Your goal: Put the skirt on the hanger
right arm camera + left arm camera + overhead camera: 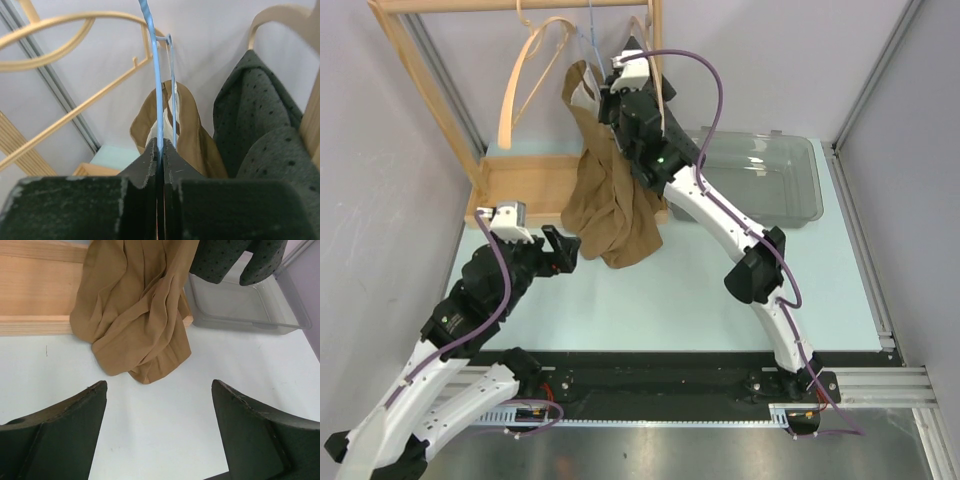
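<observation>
right hand [161, 145] clamped on thin blue hanger [159, 115]: hold it level. left hand [160, 390], released, should gather the crumpled tan fabric skirt [140, 315] gently.

The skirt [615, 215] is tan, the hanger [152, 60] blue, the garment [260, 130] dotted green.

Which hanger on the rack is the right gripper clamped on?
The thin blue hanger, pinched in the right gripper, tan skirt hanging by it. The other hangers are pale wood: one bare, one carrying a dark dotted garment.
</observation>
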Controlling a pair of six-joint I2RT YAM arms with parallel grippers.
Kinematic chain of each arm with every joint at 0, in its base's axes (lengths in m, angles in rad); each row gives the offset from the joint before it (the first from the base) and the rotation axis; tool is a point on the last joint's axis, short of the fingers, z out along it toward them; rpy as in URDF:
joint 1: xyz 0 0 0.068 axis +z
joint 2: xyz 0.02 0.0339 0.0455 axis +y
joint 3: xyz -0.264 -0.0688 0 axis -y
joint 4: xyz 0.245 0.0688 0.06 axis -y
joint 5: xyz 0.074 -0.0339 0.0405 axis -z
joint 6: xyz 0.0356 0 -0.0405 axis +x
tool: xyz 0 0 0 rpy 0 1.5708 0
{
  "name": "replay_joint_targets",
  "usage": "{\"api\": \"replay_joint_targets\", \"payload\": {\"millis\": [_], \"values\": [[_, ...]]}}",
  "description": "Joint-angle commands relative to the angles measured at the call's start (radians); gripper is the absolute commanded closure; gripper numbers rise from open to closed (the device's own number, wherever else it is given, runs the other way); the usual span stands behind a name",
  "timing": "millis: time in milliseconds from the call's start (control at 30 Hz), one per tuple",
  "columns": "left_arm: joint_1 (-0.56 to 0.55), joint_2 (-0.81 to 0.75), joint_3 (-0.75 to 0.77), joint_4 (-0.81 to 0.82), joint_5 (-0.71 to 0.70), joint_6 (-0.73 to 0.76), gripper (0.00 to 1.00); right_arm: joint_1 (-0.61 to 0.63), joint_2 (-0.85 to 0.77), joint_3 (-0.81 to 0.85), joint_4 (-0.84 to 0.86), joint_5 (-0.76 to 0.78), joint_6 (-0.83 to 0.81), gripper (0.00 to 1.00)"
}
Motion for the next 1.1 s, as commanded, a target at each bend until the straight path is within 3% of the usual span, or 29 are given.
{"api": "replay_joint_targets", "payload": {"millis": [0,33,133,267,500,633,700,867,1067], "values": [[-0.001,-0.028,0.007,0.031,0.000,0.016,0.11,0.037,-0.105,-0.035,0.126,0.032,-0.020,0.85],[-0.001,-0.028,0.008,0.028,-0.005,0.017,0.10,0.040,-0.112,-0.039,0.123,0.042,-0.029,0.56],[-0.001,-0.030,0.028,0.001,-0.028,0.023,0.09,0.046,-0.154,-0.050,0.100,0.081,-0.038,0.19],[-0.001,-0.039,0.061,-0.065,-0.086,0.020,0.05,0.071,-0.252,-0.130,0.151,0.109,-0.078,0.01],[-0.001,-0.082,0.136,-0.166,-0.134,-0.001,0.00,0.172,-0.411,-0.151,0.094,0.149,-0.170,0.00],[-0.001,-0.108,0.169,-0.263,-0.186,-0.032,0.01,0.267,-0.560,-0.213,-0.093,0.277,-0.195,0.00],[-0.002,-0.120,0.188,-0.300,-0.206,-0.052,0.00,0.328,-0.630,-0.320,-0.156,0.339,-0.164,0.00],[-0.001,-0.146,0.190,-0.364,-0.191,-0.064,0.00,0.455,-0.966,-0.721,-0.394,0.477,0.103,0.00],[-0.001,-0.180,0.174,-0.424,-0.154,-0.078,0.00,0.548,-1.163,-0.966,-0.802,0.540,0.510,0.00]]}}
